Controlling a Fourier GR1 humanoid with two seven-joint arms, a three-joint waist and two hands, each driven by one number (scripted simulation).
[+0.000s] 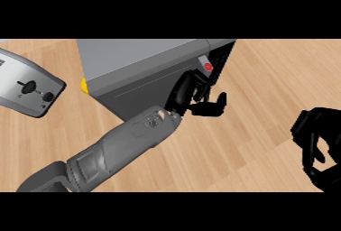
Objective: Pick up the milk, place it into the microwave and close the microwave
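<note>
The grey microwave [143, 58] stands at the top middle, and its dark front door [143, 92] looks shut or nearly shut. A red button [208, 66] marks its control panel at the right end. My left hand [190, 92] reaches in from the lower left, its curled fingers at the door's right part and its thumb [214, 106] sticking out below. No milk shows anywhere. My right hand [316, 142] rests open near the right edge, holding nothing.
A silver toaster [26, 85] with two dark knobs lies at the left. A small yellow thing [83, 85] peeks out at the microwave's left corner. Bare wooden counter [240, 149] spreads in front of and to the right of the microwave.
</note>
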